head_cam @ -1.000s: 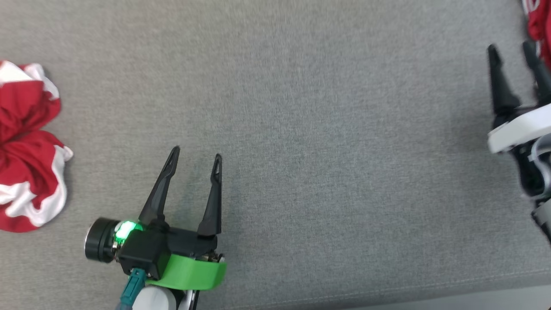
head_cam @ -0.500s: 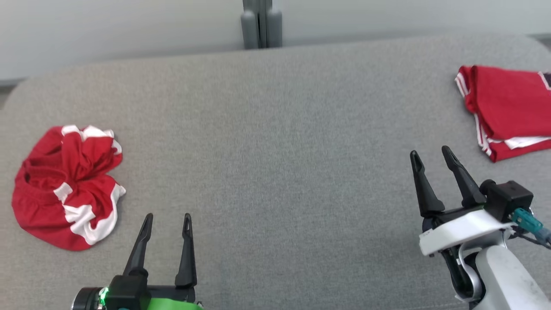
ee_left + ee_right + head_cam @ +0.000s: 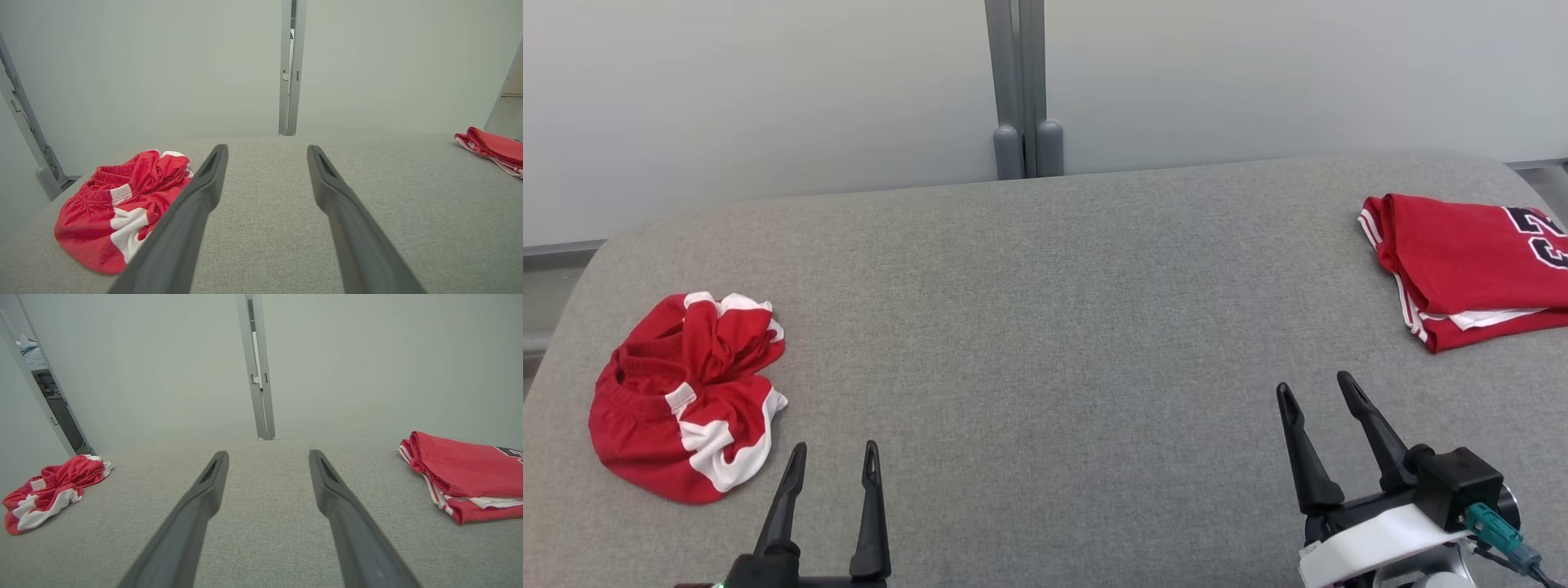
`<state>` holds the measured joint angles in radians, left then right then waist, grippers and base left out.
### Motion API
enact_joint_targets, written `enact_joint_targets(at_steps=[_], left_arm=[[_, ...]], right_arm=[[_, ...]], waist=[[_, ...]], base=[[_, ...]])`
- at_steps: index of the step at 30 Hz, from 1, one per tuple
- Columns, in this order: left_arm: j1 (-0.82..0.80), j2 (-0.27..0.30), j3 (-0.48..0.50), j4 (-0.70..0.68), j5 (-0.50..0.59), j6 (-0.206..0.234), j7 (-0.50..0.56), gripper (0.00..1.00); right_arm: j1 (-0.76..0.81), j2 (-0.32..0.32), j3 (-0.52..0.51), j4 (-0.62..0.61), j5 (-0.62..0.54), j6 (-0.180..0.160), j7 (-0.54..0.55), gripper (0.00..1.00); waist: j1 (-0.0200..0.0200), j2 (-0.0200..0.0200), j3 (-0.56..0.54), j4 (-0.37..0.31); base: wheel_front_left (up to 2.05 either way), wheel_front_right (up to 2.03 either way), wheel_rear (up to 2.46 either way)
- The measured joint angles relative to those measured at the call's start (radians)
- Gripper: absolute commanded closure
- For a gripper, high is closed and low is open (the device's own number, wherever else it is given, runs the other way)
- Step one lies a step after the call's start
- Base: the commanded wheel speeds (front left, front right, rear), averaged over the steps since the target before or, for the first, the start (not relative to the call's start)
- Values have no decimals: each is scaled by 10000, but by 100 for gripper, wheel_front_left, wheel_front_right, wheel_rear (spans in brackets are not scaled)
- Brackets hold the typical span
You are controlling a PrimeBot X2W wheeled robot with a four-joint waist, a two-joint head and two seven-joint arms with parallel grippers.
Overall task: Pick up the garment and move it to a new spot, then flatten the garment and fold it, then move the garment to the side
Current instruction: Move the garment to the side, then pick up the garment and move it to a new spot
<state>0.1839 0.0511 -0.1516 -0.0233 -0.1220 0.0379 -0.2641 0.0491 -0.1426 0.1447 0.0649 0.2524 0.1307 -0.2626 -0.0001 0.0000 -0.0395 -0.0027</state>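
We look down on a wide grey padded surface (image 3: pixel 1045 327) with rounded far corners, set against a pale wall with a grey upright post (image 3: pixel 1021 82) at the middle of the far edge.

A crumpled garment (image 3: pixel 686 396), red with white panels and a gathered waistband, lies in a loose heap near the left edge of the surface, about midway between the near and far edges. Nothing touches it.

A folded garment (image 3: pixel 1470 265), red with white trim and part of a dark numeral showing, lies flat in neat layers by the right edge, towards the far right corner. It runs past the right side of the head view, so we cannot see all of it.

The left gripper (image 3: pixel 835 447) sits at the near edge, just to the right of the crumpled garment but apart from it. Its two dark fingers are spread, with bare grey fabric between them, and they grasp nothing.

The right gripper (image 3: pixel 1314 382) sits by the near edge towards the right, nearer to us than the folded garment and apart from it. Its fingers are likewise spread and empty.

The middle of the surface lies between the two grippers.
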Motion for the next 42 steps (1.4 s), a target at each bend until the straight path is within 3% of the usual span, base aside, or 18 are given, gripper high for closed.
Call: enact_joint_targets(at_steps=[12,26,42], left_arm=[[107,-4,176,470,-81,50,2,0],[82,-6,219,652,-79,-282,2,0],[64,-8,224,738,-73,-311,2,0]], right_arm=[[329,393,-169,203,-265,-2,0,0],[427,456,59,441,-259,0,0,0],[519,441,107,481,-198,-2,0,0]], waist=[[0,0,-302,67],[0,0,-366,134],[0,0,-369,380]], base=[[0,0,0],[0,0,0],[0,0,0]])
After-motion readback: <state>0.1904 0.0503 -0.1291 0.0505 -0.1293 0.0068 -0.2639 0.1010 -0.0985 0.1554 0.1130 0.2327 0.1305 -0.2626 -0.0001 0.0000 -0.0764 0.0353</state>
